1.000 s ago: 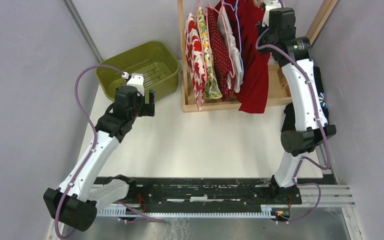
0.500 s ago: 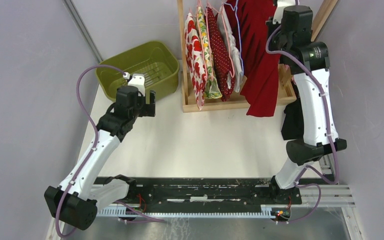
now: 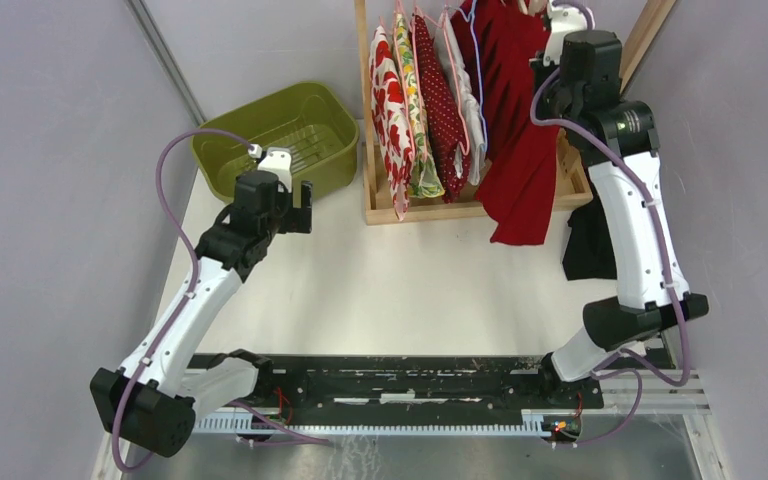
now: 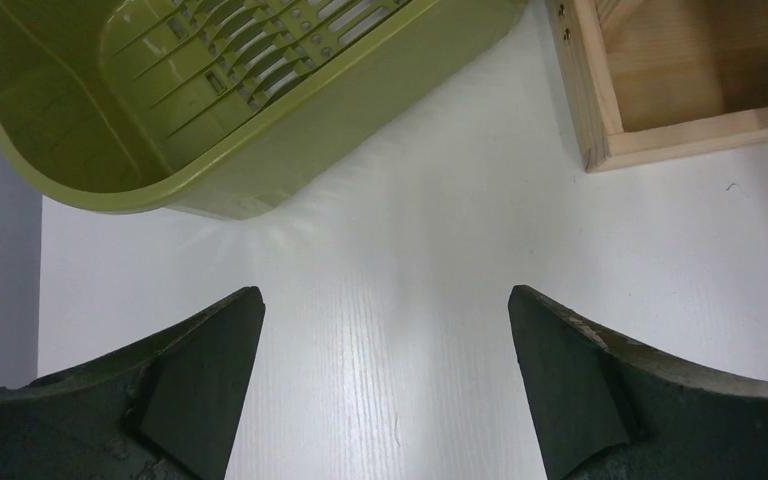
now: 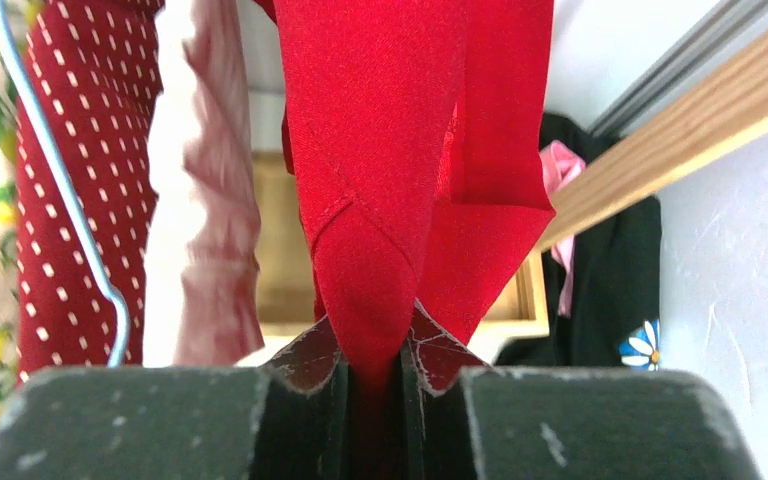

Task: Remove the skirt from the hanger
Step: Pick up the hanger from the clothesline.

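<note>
A plain red skirt (image 3: 520, 120) hangs from the top of the wooden rack (image 3: 570, 185) and drapes down past the rack's front edge. My right gripper (image 3: 560, 22) is up at the rack's top and shut on a fold of the red skirt (image 5: 390, 200). A thin blue wire hanger (image 5: 60, 200) shows to its left, between the pink garment and the skirt. My left gripper (image 4: 385, 375) is open and empty, well above the white table beside the green bin (image 4: 220, 110).
Several other garments hang on the rack: a red floral one (image 3: 388, 110), a yellow floral one, a dark red dotted one (image 3: 442, 100) and a pale pink one. A black flowered cloth (image 3: 588, 240) lies right of the rack. The green bin (image 3: 280, 135) stands back left.
My right arm has moved a little up, right and toward the front, drawing the red skirt with it, so the skirt's hem now hangs slightly farther past the rack's front. The left arm has barely moved.
</note>
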